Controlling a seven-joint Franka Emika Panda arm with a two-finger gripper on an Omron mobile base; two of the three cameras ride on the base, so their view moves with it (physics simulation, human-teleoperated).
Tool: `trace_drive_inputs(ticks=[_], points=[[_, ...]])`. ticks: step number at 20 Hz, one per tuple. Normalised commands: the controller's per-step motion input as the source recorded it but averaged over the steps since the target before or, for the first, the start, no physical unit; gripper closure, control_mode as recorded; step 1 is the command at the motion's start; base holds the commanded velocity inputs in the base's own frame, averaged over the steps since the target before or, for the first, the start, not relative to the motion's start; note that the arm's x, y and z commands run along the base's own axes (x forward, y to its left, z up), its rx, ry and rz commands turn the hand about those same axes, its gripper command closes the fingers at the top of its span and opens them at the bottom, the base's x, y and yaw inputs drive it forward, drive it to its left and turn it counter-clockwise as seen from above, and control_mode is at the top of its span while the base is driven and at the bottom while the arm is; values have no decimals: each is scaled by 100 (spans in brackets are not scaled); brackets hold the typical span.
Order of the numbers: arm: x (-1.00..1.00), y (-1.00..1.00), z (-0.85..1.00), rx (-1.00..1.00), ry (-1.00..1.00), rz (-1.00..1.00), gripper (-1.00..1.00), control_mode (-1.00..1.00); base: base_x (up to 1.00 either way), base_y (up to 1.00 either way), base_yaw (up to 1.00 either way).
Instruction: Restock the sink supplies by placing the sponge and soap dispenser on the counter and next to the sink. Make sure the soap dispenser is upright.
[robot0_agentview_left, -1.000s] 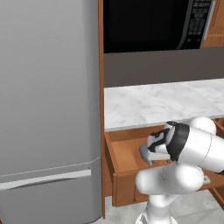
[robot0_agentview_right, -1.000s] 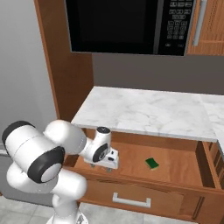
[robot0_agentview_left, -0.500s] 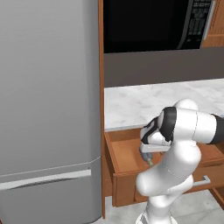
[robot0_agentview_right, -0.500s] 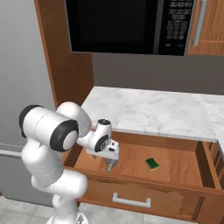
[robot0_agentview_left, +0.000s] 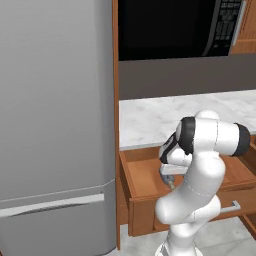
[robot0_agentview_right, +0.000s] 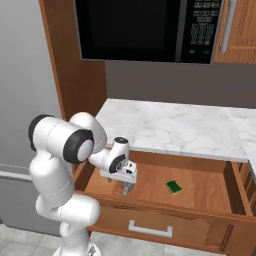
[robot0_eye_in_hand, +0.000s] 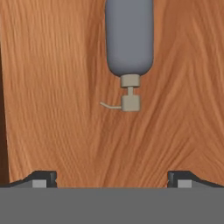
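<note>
The step in hand was the reach for the dispenser (robot0_eye_in_hand: 129, 39), which lay flat on the drawer (robot0_agentview_right: 200, 187) floor. The gripper (robot0_eye_in_hand: 111, 177) hung above it, jaws released. Next: descend, straddle the body, clench. The sponge (robot0_agentview_right: 174, 187) lay apart.

One soap bottle (robot0_eye_in_hand: 130, 39) is lying flat on the wooden floor of the drawer (robot0_agentview_right: 210, 192), its pump pointing toward the near side. One green sponge (robot0_agentview_right: 174, 187) is sitting farther right in that same drawer. One drawer is standing open under one marble worktop (robot0_agentview_right: 175, 127). One microwave (robot0_agentview_right: 145, 30) is hanging above the worktop, and one grey fridge (robot0_agentview_left: 55, 125) is standing at the left. One end effector (robot0_eye_in_hand: 111, 180) is hanging over the drawer, with two fingertips (robot0_eye_in_hand: 41, 178) showing.
</note>
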Motion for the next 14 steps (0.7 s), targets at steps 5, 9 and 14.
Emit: trace_drive_inputs(ticks=[5,9,14], points=[[1,0,-31,0,0,-1,-100,-100,0,0,0],[9,-1,-17,0,0,-2,-100,-100,0,0,0],[2,0,-22,0,0,0,-100,-100,0,0,0]])
